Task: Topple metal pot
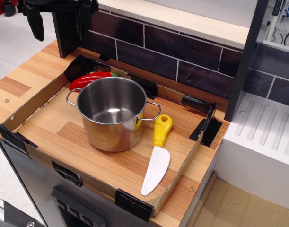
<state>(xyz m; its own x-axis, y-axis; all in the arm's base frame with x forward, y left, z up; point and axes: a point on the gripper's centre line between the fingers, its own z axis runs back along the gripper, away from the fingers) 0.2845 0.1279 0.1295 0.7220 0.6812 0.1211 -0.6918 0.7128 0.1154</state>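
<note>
The metal pot [112, 113] stood upright in the cardboard tray [38, 97], mouth up, its handles pointing left and right. A red pepper [89, 79] lay just behind it, a toy knife [156, 156] beside it. The gripper [59, 21] hung well apart at upper left, jaws wide and empty.

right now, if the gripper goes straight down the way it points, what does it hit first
Probably the bare countertop at the back left, outside the cardboard tray. The gripper hangs open, well left of the pot, though depth from one view is uncertain.

Shiny steel pot [111, 113], wood-grain counter [21, 78]
</note>
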